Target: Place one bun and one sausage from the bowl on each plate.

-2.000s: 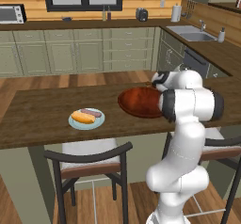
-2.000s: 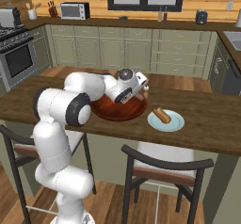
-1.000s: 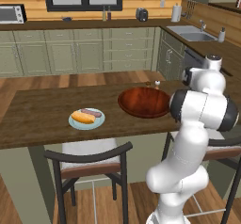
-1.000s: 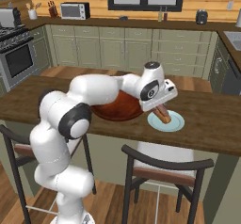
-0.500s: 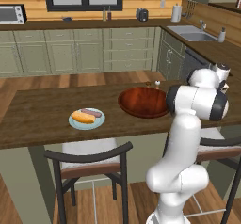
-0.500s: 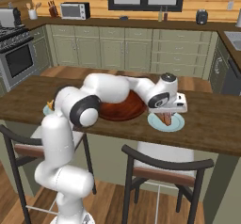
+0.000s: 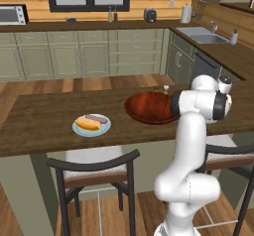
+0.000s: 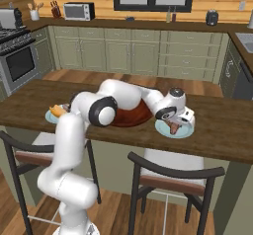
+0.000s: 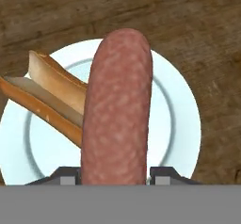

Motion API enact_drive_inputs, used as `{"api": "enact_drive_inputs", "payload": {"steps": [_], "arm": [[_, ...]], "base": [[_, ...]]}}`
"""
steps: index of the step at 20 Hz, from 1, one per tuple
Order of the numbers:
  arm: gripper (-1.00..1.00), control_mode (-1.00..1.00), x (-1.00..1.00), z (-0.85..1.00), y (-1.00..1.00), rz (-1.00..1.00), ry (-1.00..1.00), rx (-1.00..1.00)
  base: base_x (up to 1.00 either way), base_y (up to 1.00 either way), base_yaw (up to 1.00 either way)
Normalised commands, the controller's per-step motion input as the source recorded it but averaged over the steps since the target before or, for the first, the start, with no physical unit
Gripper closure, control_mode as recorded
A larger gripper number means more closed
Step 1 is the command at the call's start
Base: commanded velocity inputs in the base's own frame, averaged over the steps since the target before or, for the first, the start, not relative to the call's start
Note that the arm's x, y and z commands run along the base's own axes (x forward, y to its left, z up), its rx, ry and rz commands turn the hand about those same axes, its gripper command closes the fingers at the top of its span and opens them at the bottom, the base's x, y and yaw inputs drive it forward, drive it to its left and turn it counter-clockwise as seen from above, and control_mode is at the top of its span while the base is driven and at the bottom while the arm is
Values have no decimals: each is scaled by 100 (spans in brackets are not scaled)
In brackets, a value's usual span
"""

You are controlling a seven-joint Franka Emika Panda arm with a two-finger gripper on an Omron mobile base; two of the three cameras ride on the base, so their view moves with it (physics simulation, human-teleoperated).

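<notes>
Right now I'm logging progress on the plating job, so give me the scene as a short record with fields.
tool: tool shut on the sausage, over the near plate
near plate: holds a bun, no sausage laid down yet
far plate: far plate holds a bun and a sausage
bowl: bowl looks empty
surface: wooden counter

The surface [image 7: 44, 123] is a long, dark wooden top with wood grain. On it lie the round reddish-brown bowl [image 7: 149, 107] and two pale blue plates: one plate [image 7: 91, 128] well to the bowl's left with a bun and a sausage, the other plate [image 8: 174, 128] just beside the bowl's right edge, with a bun.
</notes>
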Motion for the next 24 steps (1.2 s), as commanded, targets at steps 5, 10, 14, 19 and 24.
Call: {"api": "enact_drive_inputs", "payload": {"steps": [5,10,14,19,24], "arm": [[100,-100,70,-10,-62,-20,13,20],[100,-100,72,-53,-12,-12,1,18],[-100,-100,-37,-66,26,-12,-13,19],[-100,-100,-40,30,62,-6,-49,4],[-100,-100,-28,-9,97,-2,-39,-14]], "base": [[0,0,0],[0,0,0],[0,0,0],[0,0,0],[0,0,0]]}}
